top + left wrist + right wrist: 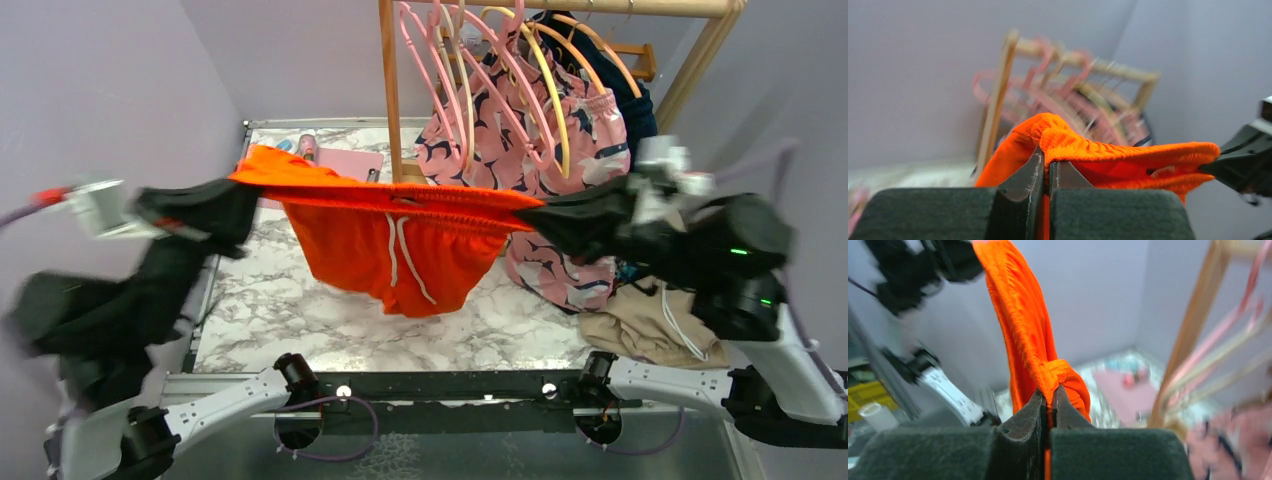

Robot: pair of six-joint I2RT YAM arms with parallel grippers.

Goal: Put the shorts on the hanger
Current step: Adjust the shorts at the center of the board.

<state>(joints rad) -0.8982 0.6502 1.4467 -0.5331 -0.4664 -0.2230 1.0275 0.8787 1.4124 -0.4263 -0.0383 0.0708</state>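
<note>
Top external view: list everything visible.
shorts: one, orange-red, held taut above the table
hanger: one, pale yellow, on the wooden rack, back
pink hangers: several, pink, same rack
patterned shorts: count unclear, pink-navy-white, by the rack
beige garment: one, beige, table's near right
table: one, white-grey marble, under everything
left gripper: one, black, shut on the shorts' left end
right gripper: one, black, shut on their right end

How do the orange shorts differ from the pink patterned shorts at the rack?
The orange shorts are plain; the pink shorts carry a navy-and-white pattern. The orange shorts are stretched by the waistband between the left gripper and the right gripper; the pink shorts hang at the wooden rack. Both have gathered waistbands.
</note>
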